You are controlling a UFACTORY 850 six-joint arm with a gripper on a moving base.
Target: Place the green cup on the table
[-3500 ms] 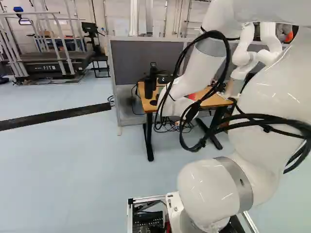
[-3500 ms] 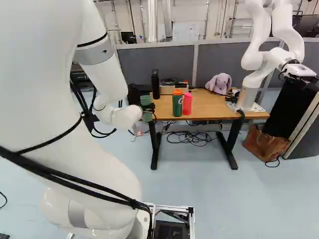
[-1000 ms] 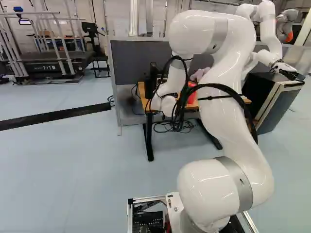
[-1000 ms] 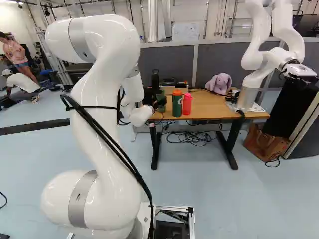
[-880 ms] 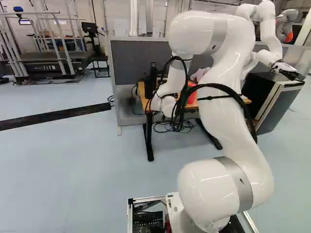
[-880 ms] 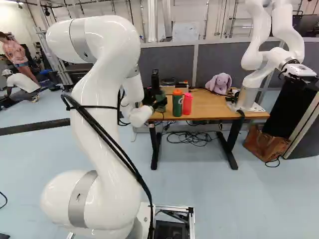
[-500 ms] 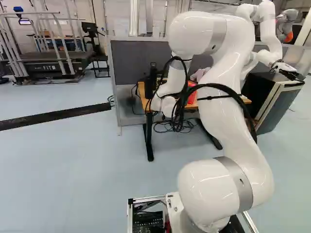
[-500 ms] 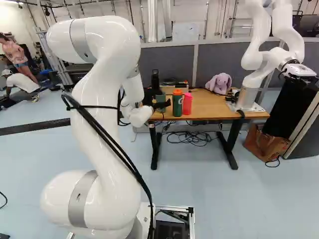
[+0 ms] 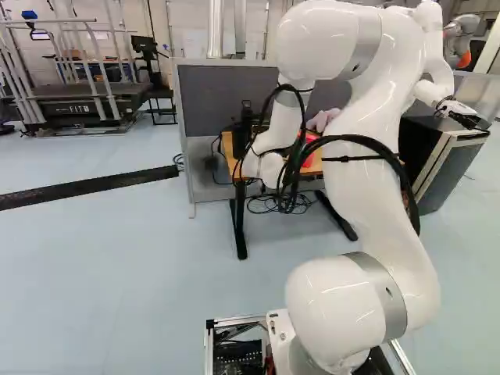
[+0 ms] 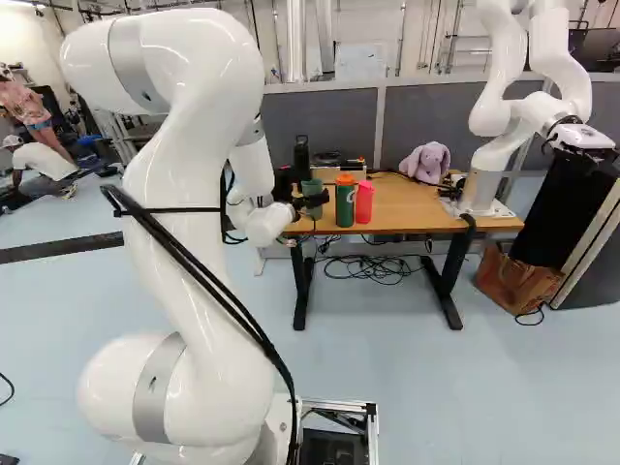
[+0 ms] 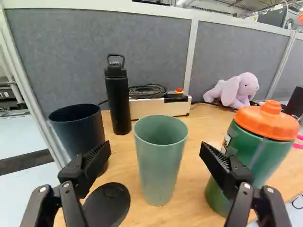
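Green cup (image 11: 160, 165), tall and tapered with an open rim, stood upright on the wooden table (image 10: 417, 211), directly in line with the gap between the two fingers of the black gripper (image 10: 305, 190). Those fingers were spread wide, one to each side of the cup, holding nothing and touching neither of its sides. A round black lid (image 11: 108, 204) lay flat on the wood near one finger, and a dark navy cup (image 11: 78, 132) stood close to that same finger. By the other finger was a green bottle (image 11: 253, 158) with an orange cap, and just beside it, in the right base view, stood a pink bottle (image 10: 364, 201).

Farther back were a slim black bottle (image 11: 118, 101) and a pale box (image 11: 158, 108) with a coiled cable (image 11: 147, 91) on top. A lilac plush rabbit (image 10: 426, 163) sat near another robot (image 10: 482, 186), mounted at the table's far right in that base view. Grey partition panels (image 10: 436, 121) rose behind everything.
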